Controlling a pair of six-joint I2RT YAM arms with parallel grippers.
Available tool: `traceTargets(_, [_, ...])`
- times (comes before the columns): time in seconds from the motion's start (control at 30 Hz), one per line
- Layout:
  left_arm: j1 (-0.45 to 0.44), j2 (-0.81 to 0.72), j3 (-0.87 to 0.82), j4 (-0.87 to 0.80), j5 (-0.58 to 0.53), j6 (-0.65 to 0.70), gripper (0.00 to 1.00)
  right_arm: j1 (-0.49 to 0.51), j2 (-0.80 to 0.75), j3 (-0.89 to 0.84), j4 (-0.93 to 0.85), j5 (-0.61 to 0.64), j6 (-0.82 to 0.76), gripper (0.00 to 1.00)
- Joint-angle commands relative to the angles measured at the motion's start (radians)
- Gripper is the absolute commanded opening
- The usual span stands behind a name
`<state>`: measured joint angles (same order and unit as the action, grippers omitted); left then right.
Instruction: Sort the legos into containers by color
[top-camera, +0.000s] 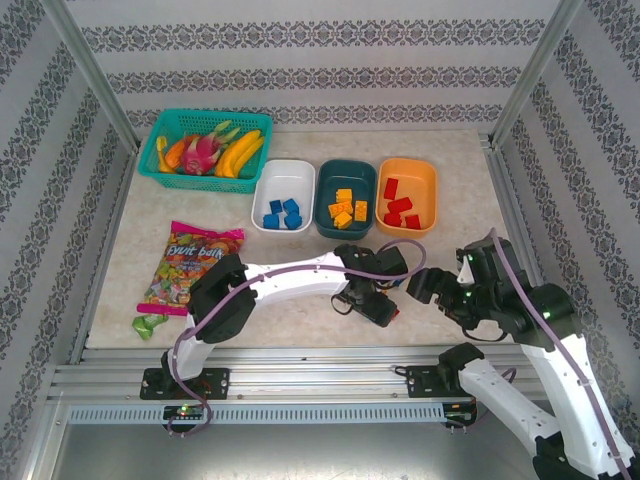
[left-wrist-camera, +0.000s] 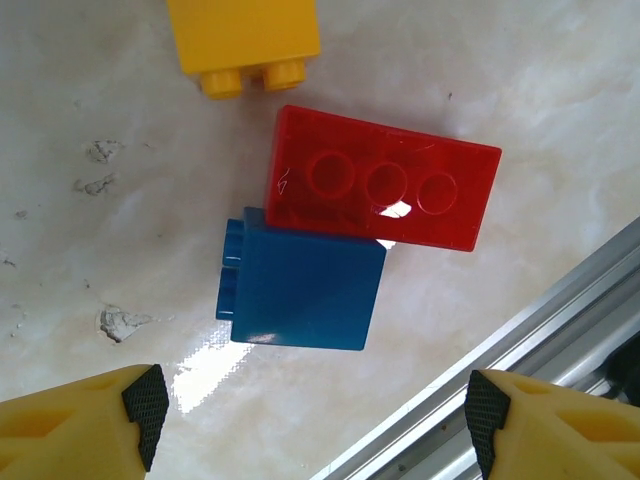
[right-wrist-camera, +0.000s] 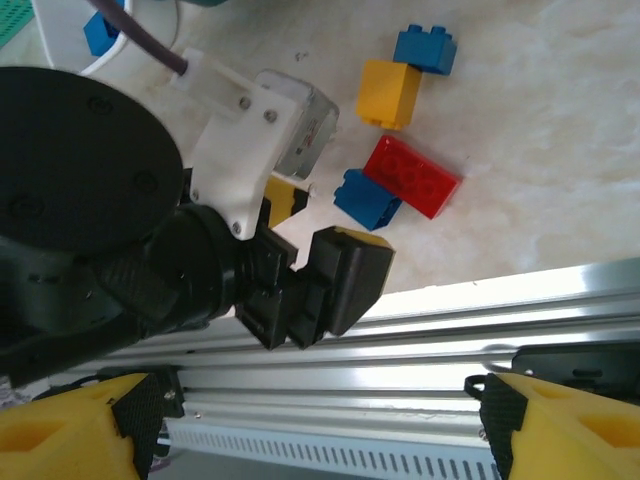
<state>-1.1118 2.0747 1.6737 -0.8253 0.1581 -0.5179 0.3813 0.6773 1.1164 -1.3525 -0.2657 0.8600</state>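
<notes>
Top view: fruit basket (top-camera: 200, 150) back left, candy bag (top-camera: 190, 263) front left, small green packet (top-camera: 150, 324) just below the bag. Three dishes sit in a row at the back of the table (top-camera: 460, 215). The white dish (top-camera: 285, 166) holds blue bricks (top-camera: 283, 212), the teal dish (top-camera: 345, 167) yellow-orange bricks (top-camera: 347, 207), and the orange dish (top-camera: 408, 164) red bricks (top-camera: 399, 207). The left arm (top-camera: 300, 275) lies across the front of the table toward the right, its wrist covering the loose bricks near the front edge. The right arm (top-camera: 540, 320) bends in from the right, its head close to that wrist. Left wrist view: left gripper (left-wrist-camera: 320, 430) jaws wide apart, nothing between them, above the loose bricks. Red brick (left-wrist-camera: 383, 178) lies flat with three round rings on its upper face, long axis left-right in frame, right end dipping slightly. Blue brick (left-wrist-camera: 305, 290) lies on its side, studs pointing frame-left, its top edge meeting the red brick; touching or tucked under, cannot tell. Yellow brick (left-wrist-camera: 243, 35), cut off at the top, has its studs pointing down-frame and sits apart from the red one. Metal rail (left-wrist-camera: 500, 390) runs diagonally at lower right. Right wrist view: right gripper (right-wrist-camera: 320, 440) jaws wide apart, empty, over the rail. The left gripper's black body stands in front, just beside the blue brick. Second blue brick (right-wrist-camera: 425, 48) touches the yellow brick's far side.
</notes>
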Motion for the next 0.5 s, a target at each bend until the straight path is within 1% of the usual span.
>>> traceTargets(0.0, [-0.005,0.051,0.027,-0.008,0.007,0.055,0.80,-0.008,-0.032,-0.012,-0.056,-0.060,0.044,0.85])
traceTargets(0.27, [-0.006,0.125,0.076,-0.013,0.002,0.091,0.73,-0.009,-0.042,-0.027,-0.038,-0.058,0.063,0.85])
traceTargets(0.47, [-0.007,0.158,0.108,-0.014,-0.017,0.108,0.60,-0.009,-0.043,-0.039,-0.028,-0.058,0.066,0.84])
